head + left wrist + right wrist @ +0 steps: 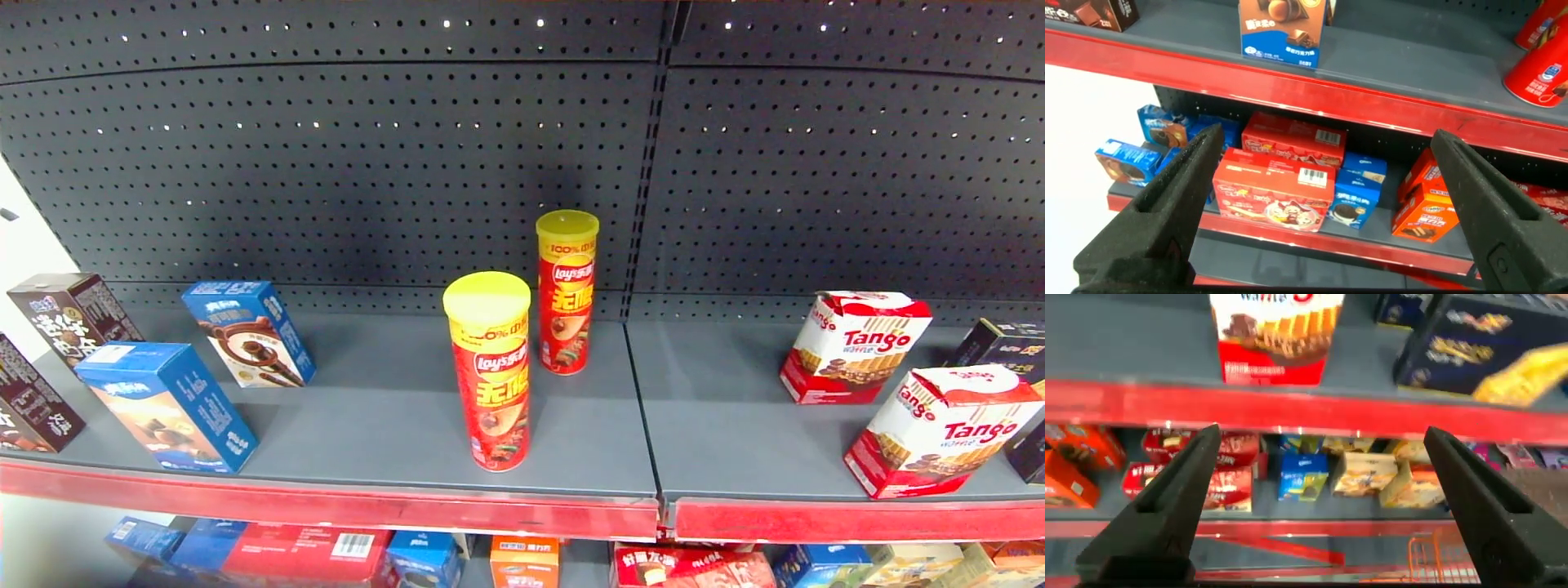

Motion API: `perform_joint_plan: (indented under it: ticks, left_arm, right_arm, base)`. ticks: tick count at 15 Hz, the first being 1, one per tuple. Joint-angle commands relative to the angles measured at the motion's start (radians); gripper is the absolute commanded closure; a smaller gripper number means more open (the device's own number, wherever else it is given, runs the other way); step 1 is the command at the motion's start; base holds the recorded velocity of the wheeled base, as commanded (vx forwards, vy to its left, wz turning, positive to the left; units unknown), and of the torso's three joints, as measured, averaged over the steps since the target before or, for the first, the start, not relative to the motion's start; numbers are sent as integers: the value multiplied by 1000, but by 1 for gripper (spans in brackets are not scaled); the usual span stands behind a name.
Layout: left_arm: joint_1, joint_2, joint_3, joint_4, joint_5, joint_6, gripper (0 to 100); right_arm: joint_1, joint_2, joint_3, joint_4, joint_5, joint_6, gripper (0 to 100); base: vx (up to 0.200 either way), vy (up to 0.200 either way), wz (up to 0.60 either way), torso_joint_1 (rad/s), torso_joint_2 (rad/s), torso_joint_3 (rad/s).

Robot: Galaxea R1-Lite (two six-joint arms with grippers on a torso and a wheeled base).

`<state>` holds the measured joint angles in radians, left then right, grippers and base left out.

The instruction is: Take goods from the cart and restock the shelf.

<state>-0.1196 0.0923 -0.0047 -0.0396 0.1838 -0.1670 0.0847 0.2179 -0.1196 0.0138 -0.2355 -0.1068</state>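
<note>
Your left gripper (1328, 137) is wide open and holds nothing. It sits low, in front of the lower shelf (1290, 255). Between its two fingers you look at a red box (1278, 192) on that lower shelf, with orange boxes (1427, 204) near it.

Your right gripper (1321, 433) is wide open too, and it holds nothing. It sits below the red front edge of the shelf (392, 408). Low down past it there is an orange wire frame (1437, 555), and you cannot tell what it is.

Two cans stand up straight on the shelf, near the middle. The front can (492, 384) is close to the red edge. The back can (566, 302) is behind it and a bit to the right, close to the back wall. They do not touch.

To the left of the cans are two blue boxes (167, 406), one in front and one behind. Past them, at the far left, are two brown boxes (73, 314).

To the right, well apart from the cans, are two wafer boxes (853, 347), both standing upright. A dark box (1008, 343) is just beside them at the far right
</note>
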Motion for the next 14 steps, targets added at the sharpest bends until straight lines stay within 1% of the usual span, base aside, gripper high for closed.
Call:
perform_joint_plan:
  ticks: [1, 3, 4, 5, 6, 8, 9, 11, 12, 13, 14]
  left_arm:
    - [0, 1, 0, 0, 0, 0, 0]
    - [0, 1, 0, 0, 0, 0, 0]
    - [0, 1, 0, 0, 0, 0, 0]
    - [0, 1, 0, 0, 0, 0, 0]
    - [0, 1, 0, 0, 0, 3, 0]
    - [0, 1, 2, -3, -1, 4, 0]
    - [0, 1, 2, -5, -1, 4, 0]
    - [0, 1, 0, -6, -4, 9, 0]
    - [0, 1, 2, -8, -4, 24, 0]
    - [0, 1, 5, -10, -21, 66, 0]
    - [0, 1, 5, -6, -52, 90, 0]
  right_arm:
    - [-14, -121, -37, 43, -10, 9, 0]
    - [-98, -160, -40, 130, -4, 13, 0]
    - [-98, -183, -22, 152, 12, 13, 0]
    - [-83, -207, 20, 144, 48, 4, 0]
    - [-82, -215, 46, 84, 171, 13, 0]
    - [-82, -216, 66, 60, 305, 18, 0]
    - [-83, -216, 72, 37, 387, 44, 0]
    - [-80, -213, 81, 21, 441, 102, 0]
    - [-79, -210, 80, 26, 493, 104, 0]
    - [-82, -183, 81, 21, 501, 107, 0]
    - [-94, -186, 83, 17, 476, 114, 0]
  base:
    - [0, 0, 0, 0, 0, 0]
    - [0, 0, 0, 0, 0, 0]
    - [0, 0, 0, 0, 0, 0]
    - [0, 0, 0, 0, 0, 0]
    - [0, 0, 0, 0, 0, 0]
    - [0, 0, 0, 0, 0, 0]
    - [0, 0, 0, 0, 0, 0]
    - [0, 0, 0, 0, 0, 0]
    - [0, 0, 0, 0, 0, 0]
    - [0, 0, 0, 0, 0, 0]
    - [0, 0, 0, 0, 0, 0]
